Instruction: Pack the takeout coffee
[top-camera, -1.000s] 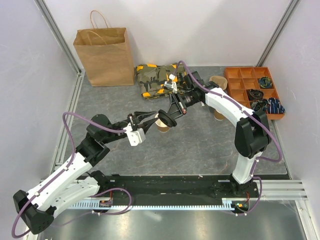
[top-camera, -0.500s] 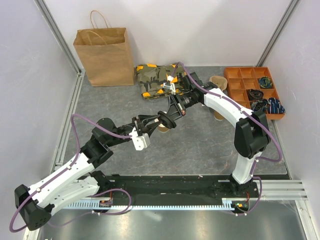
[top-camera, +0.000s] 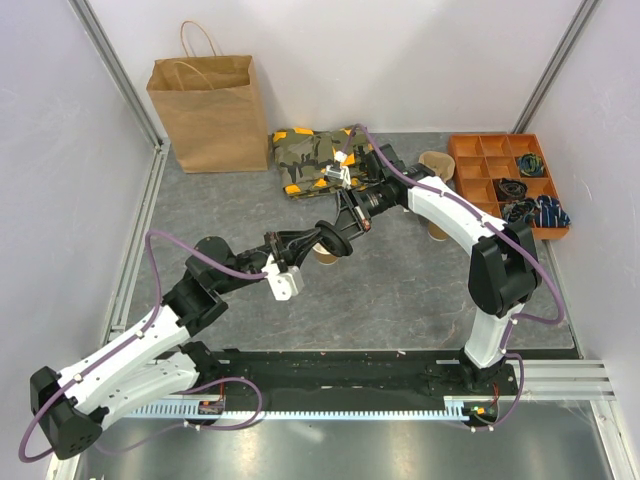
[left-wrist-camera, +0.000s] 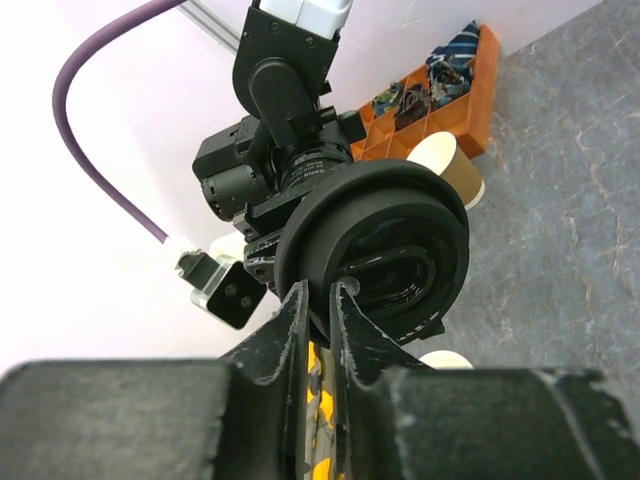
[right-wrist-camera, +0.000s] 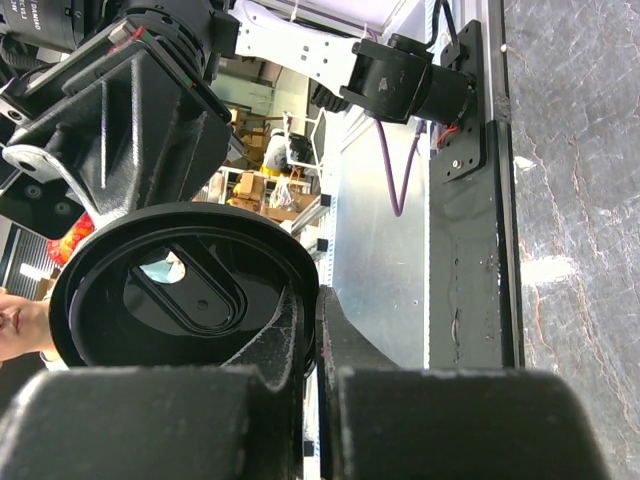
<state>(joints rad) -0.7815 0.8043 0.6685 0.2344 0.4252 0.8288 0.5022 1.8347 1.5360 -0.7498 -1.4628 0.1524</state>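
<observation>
No lidded cup shows. A round black plastic sip lid (top-camera: 333, 238) hangs on edge above a lidless brown cup (top-camera: 322, 254), which it partly hides. My right gripper (top-camera: 346, 228) is shut on the lid's rim from the far right. In the right wrist view the right gripper (right-wrist-camera: 310, 300) pinches the lid (right-wrist-camera: 170, 290). My left gripper (top-camera: 316, 240) is shut on the opposite rim from the near left. In the left wrist view the left gripper (left-wrist-camera: 320, 290) has its jaws clamped over the lid's (left-wrist-camera: 390, 255) edge.
A tall brown paper bag (top-camera: 210, 115) stands at the back left. A camouflage pouch (top-camera: 315, 158) lies behind the lid. A second lidless brown cup (top-camera: 437, 228) and a tan pulp piece (top-camera: 437, 162) sit by the orange divided tray (top-camera: 480, 150) at right.
My left gripper, open a second ago, moved right to the lid and shut on its rim. My right gripper kept holding the lid in about the same spot.
</observation>
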